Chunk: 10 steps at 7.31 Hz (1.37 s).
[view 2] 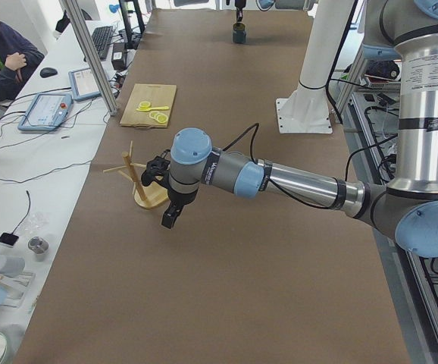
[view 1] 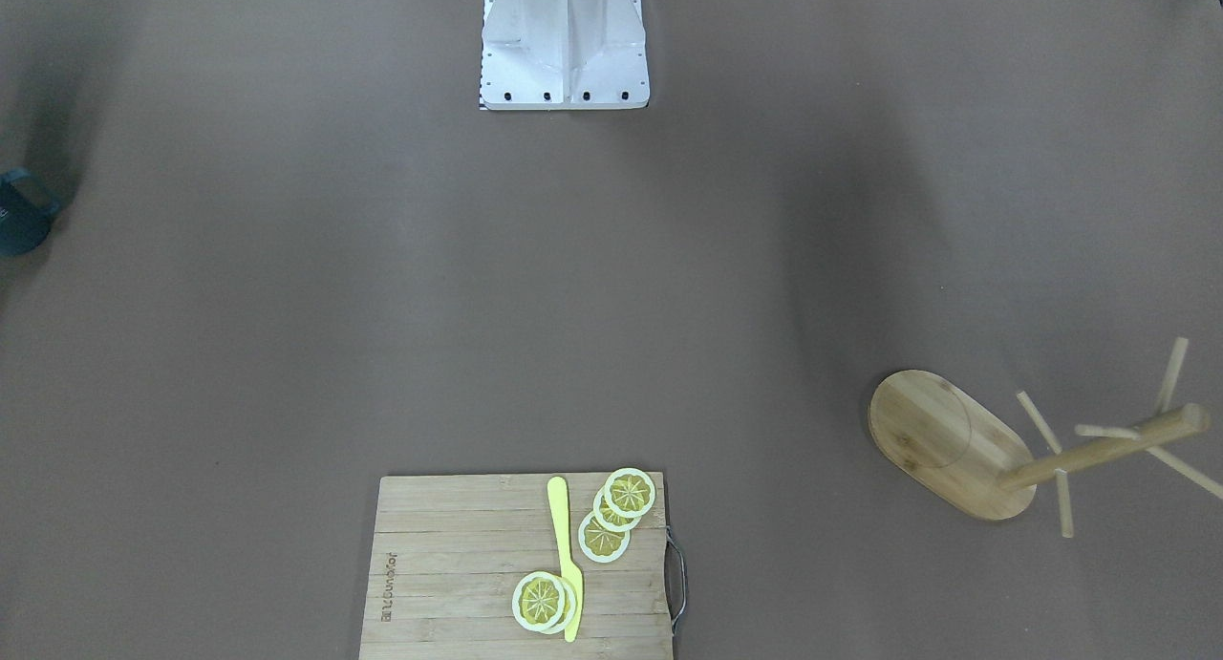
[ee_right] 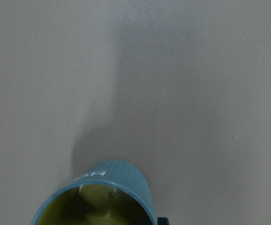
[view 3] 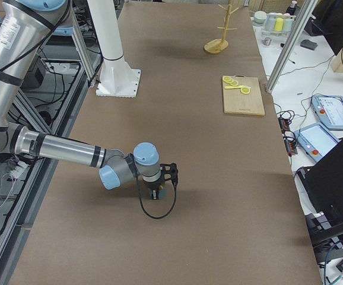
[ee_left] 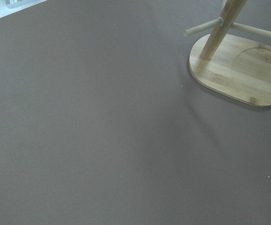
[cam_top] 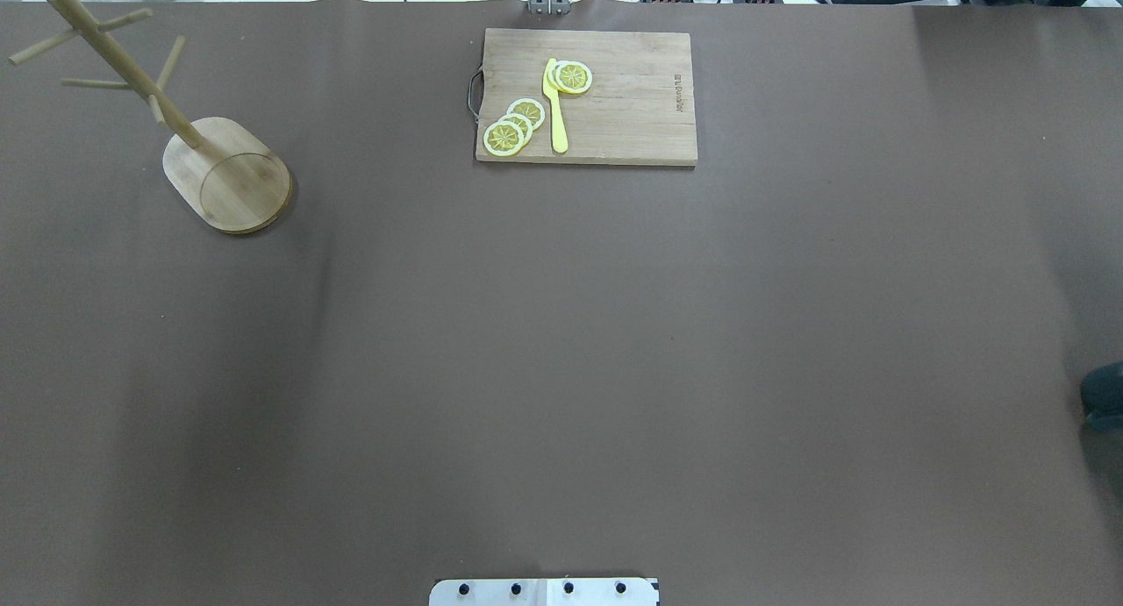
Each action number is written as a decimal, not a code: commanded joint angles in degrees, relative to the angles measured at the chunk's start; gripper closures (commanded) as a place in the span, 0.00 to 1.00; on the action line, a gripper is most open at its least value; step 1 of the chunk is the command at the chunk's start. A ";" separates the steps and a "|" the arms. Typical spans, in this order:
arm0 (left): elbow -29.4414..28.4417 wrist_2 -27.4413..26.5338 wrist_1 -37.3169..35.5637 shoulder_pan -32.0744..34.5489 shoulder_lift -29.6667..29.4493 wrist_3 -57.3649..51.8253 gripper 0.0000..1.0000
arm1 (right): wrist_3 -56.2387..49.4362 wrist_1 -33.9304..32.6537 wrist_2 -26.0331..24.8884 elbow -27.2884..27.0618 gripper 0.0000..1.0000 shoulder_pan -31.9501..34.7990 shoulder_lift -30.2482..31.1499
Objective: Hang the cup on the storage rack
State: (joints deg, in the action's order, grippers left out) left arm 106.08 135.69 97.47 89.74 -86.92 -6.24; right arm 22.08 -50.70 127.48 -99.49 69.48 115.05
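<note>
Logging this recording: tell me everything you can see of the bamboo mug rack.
The storage rack is a light bamboo mug tree: a flat oval base with a circle marked at one end, a round post rising from the other, and thin pegs angling upward off it. It stands upright on the brown table cover, far out on the robot's left. Every peg is bare; only the table touches it.

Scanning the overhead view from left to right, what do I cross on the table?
First the bamboo mug tree, then the wooden cutting board, last the dark teal cup, cut off at the right edge.
</note>
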 commanded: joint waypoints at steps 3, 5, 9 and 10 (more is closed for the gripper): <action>0.27 0.01 0.00 0.00 0.09 0.00 0.01 | 8.62 -4.03 3.91 -0.53 1.00 4.34 -6.92; 0.27 0.01 0.00 0.00 0.09 1.66 0.01 | 25.91 -5.54 3.74 -0.70 1.00 4.34 -13.94; 0.10 0.01 0.00 0.00 0.00 1.84 0.01 | 50.27 -6.78 0.60 -5.60 1.00 -1.51 -18.99; 0.01 0.01 0.00 0.00 0.00 1.85 0.01 | 55.65 -11.48 -1.69 -8.93 1.00 -4.24 -20.82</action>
State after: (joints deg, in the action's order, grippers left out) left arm 106.18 135.70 97.47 89.74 -86.92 -4.43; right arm 70.14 -58.52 128.38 -104.82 68.64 95.91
